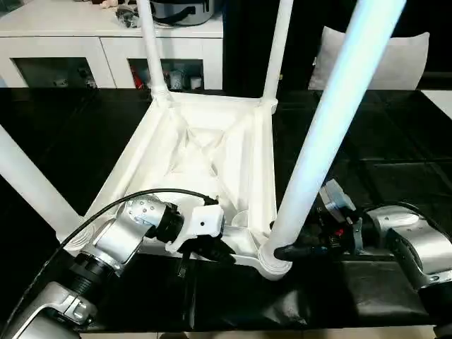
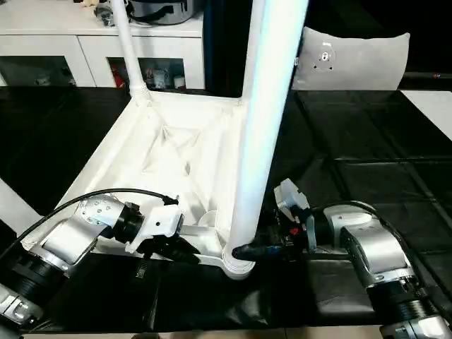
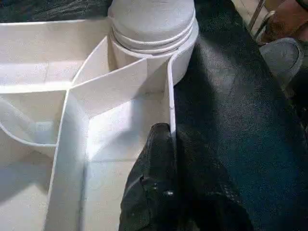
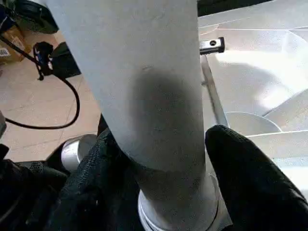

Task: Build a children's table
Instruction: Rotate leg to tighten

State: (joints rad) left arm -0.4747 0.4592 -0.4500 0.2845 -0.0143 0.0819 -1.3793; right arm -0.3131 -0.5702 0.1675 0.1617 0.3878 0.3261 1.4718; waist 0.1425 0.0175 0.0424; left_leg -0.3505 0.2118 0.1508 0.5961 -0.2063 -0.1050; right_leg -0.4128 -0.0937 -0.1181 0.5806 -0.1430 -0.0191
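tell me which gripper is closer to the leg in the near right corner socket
Right. The right gripper has its fingers on either side of the near right leg, just above the socket. The left gripper grips the tabletop rim beside that corner.

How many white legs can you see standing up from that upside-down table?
4: two at the far corners, one at the near left corner, one at the near right corner, between the right tool's fingers.
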